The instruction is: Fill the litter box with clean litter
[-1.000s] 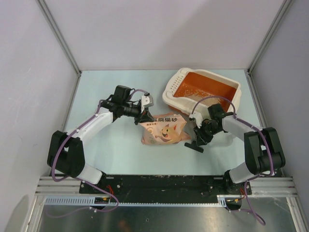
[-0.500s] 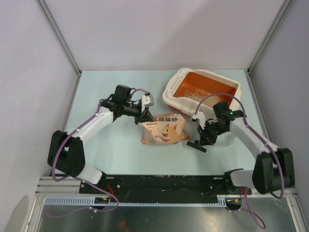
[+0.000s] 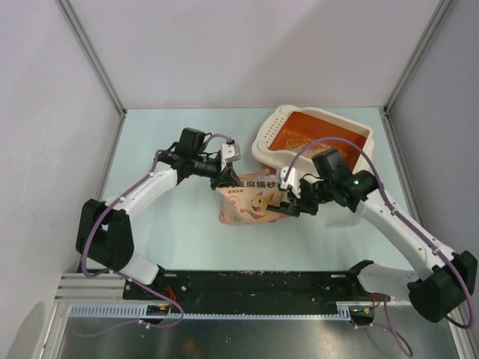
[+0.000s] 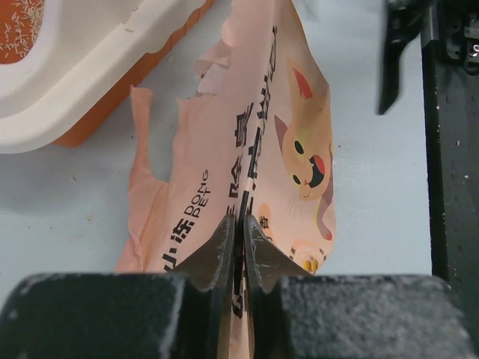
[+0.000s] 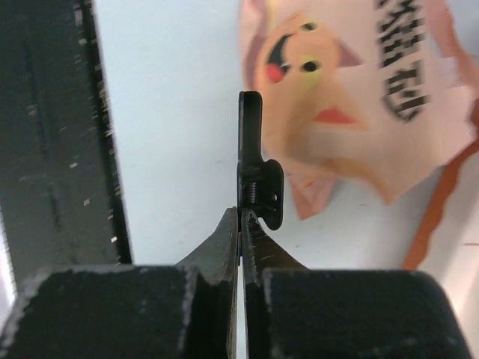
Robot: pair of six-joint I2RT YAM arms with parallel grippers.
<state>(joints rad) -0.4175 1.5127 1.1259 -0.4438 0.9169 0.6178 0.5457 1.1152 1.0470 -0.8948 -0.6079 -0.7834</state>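
The litter box [image 3: 274,127], cream outside and orange inside, stands at the back right; its rim also shows in the left wrist view [image 4: 97,60]. A few pale litter granules [image 4: 19,22] lie on its orange floor. A pink cat-printed bag [image 3: 251,202] lies in front of it. My left gripper [image 3: 222,178] is shut on the bag's top edge [image 4: 247,134], its jaws pinched together on the film [image 4: 241,221]. My right gripper [image 3: 293,202] is shut on a black clip [image 5: 253,149] and holds it in front of the bag's right side.
The black base rail [image 5: 45,134] runs along the near table edge and also shows in the left wrist view [image 4: 449,149]. Grey walls with metal posts enclose the table. The litter box's orange corner [image 5: 438,202] lies close to the right of the bag.
My right arm has swung left and stretched out, carrying the black clip from the table right of the bag up to the bag's right edge. My left gripper has stayed on the bag.
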